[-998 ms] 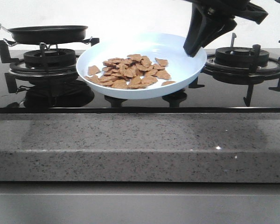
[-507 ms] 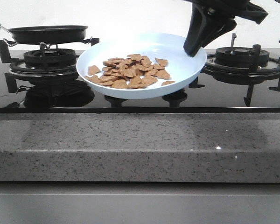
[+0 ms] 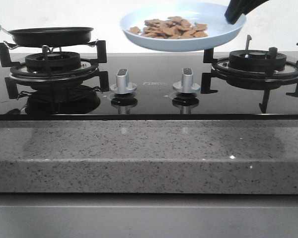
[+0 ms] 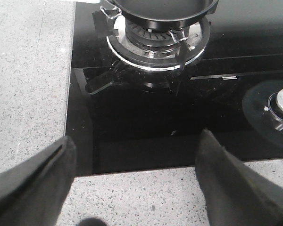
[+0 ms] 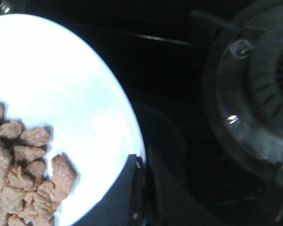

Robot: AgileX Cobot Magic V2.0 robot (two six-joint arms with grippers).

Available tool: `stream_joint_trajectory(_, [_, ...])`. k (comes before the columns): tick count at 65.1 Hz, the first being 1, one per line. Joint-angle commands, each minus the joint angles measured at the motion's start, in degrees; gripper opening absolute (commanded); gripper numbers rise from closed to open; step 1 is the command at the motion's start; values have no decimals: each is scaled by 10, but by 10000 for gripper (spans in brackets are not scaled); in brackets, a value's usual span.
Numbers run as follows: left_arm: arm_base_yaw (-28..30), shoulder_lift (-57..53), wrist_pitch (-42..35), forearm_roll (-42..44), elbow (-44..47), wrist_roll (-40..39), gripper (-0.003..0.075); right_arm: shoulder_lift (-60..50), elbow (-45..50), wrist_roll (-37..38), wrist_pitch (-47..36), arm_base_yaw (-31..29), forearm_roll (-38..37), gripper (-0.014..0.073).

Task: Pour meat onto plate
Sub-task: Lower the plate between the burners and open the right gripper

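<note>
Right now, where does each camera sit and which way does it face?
Front: ahead of the stove, facing forward; round pale-blue plate of reddish-brown meat pieces raised, right fingers on its rim.
Left wrist: looks down past open fingers at the black frying pan, shared with front.
Right wrist: looks down at plate, meat.

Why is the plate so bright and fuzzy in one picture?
In the right wrist view the plate glares white against the dark stove and the meat looks blurry, being close to the camera; in the front view both look sharp and evenly lit.
</note>
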Motion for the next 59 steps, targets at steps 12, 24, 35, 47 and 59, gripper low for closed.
stream_joint_trajectory(12, [-5,-3,-38,4,-15,-5,513,96,-175,-1,34,-5,67,-69])
stream_joint_trajectory(24, [-5,-3,-38,4,-15,-5,513,170,-261,-1,45,-5,110,-69])
stream_joint_trajectory(35, [-5,-3,-38,4,-15,-5,513,216,-298,-1,49,-4,116,-69])
stream_joint_trajectory(47, [-5,-3,-38,4,-15,-5,513,238,-306,-1,54,-3,109,-69])
stream_joint_trajectory(59, [-5,-3,-38,4,-15,-5,513,251,-307,-1,66,-3,103,-69])
